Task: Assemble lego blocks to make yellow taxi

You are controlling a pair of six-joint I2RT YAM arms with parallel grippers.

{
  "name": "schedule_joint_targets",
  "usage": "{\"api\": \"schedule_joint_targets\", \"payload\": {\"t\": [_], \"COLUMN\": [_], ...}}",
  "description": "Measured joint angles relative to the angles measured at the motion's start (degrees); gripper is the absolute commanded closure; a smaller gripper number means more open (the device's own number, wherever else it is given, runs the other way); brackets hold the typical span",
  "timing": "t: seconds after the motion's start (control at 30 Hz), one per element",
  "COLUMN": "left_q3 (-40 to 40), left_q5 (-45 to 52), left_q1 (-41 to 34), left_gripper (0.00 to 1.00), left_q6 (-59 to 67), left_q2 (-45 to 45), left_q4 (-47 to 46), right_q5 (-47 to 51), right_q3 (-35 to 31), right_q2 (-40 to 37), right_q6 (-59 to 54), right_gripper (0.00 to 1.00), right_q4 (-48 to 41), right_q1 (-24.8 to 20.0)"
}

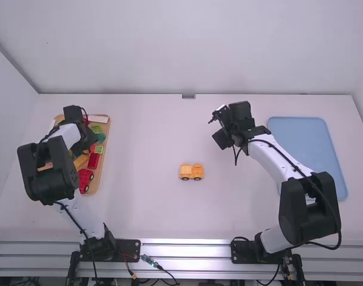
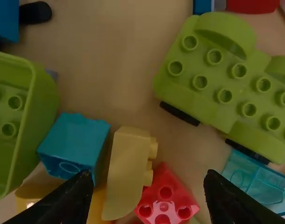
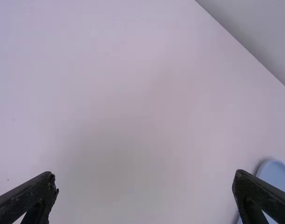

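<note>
In the high view, we see the yellow toy car (image 1: pixel 191 171) on the bare white surface (image 1: pixel 152 208), between the two arms. The left gripper (image 1: pixel 85 140) is over the wooden tray (image 1: pixel 108 134) of mixed blocks; its arm blocks our sight of part of them. The right gripper (image 1: pixel 222 138) is above the surface, near the blue tray (image 1: pixel 303 143).

In the left wrist view, we find the jaws spread. A yellow block (image 2: pixel 126 172) touches a red block (image 2: pixel 166 198) and is crowded by a teal block (image 2: pixel 74 142); a green studded base (image 2: pixel 217 70) lies near.

In the right wrist view, we note spread jaws with nothing between them.
</note>
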Motion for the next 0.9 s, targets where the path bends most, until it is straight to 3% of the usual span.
{"api": "schedule_joint_targets", "payload": {"t": [0.3, 0.9], "left_q3": [-2.9, -5.2], "left_q5": [0.0, -3.1], "left_q1": [0.1, 0.2], "left_gripper": [0.34, 0.4], "left_q6": [-0.6, -1.6], "left_q2": [0.0, 0.0], "left_q4": [5.2, 8.8], "right_q5": [0.0, 0.0], "right_q3": [0.0, 0.0], "right_q2": [0.0, 0.0], "right_q6": [0.0, 0.0], "right_gripper": [0.01, 0.01], "right_q4": [-0.7, -0.8], "right_q1": [0.0, 0.0]}}
